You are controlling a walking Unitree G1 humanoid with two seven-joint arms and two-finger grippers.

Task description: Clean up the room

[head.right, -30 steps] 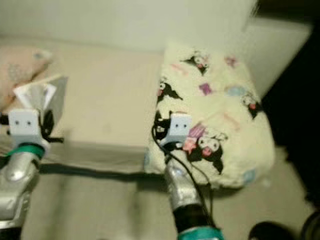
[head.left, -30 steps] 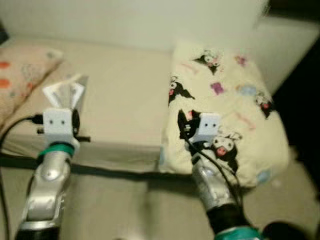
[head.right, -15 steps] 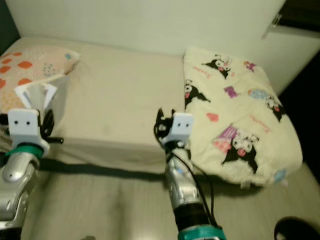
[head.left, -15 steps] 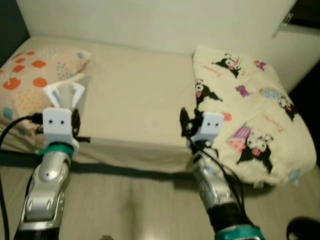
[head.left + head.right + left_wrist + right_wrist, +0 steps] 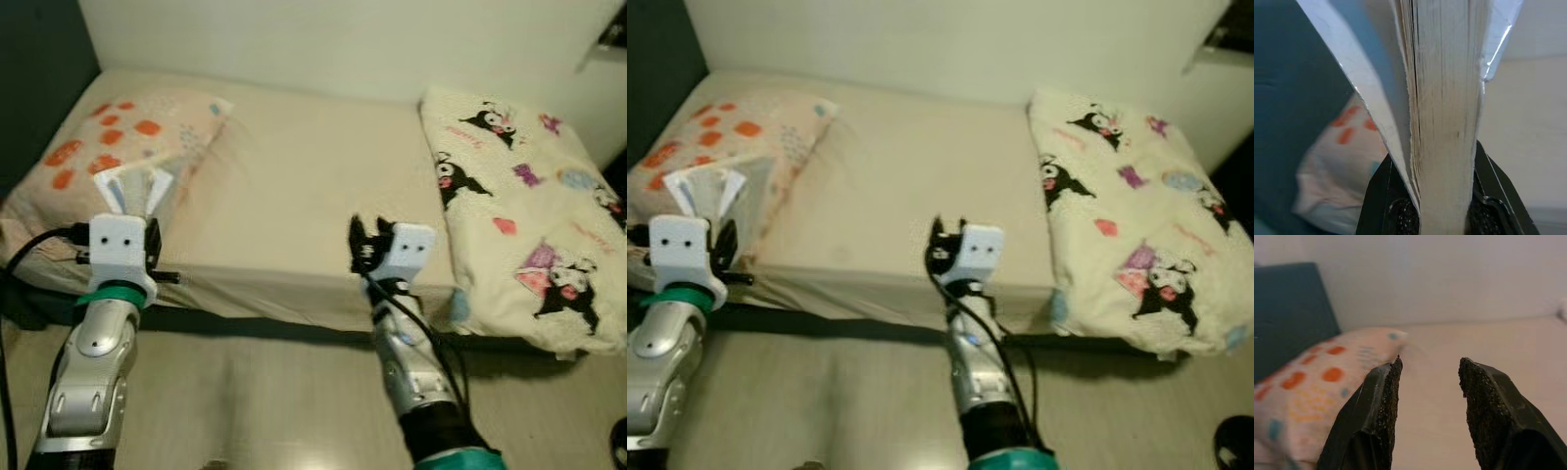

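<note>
- Turning left, the camera now shows the dotted pillow (image 5: 118,137) at 10 o'clock; cartoon quilt (image 5: 534,215) sits at 2 o'clock on the bed (image 5: 313,196).
- Left gripper (image 5: 1442,205) holds a book (image 5: 1442,98); a place to put it is next.
- Right gripper (image 5: 1427,382): jaws narrowly apart, empty.

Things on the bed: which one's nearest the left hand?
The orange-spotted pillow at the bed's left end, just behind the left hand holding the book. The cartoon-print quilt lies at the far right end.

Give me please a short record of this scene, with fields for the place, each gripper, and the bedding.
place: bed against a pale wall
left gripper: shut on a book, pages up, over the bed's near left edge
right gripper: open, holding nothing, before the bed's near edge
pillow: orange spots, at the bed's left end
quilt: cream, cartoon print, at the right end
</note>
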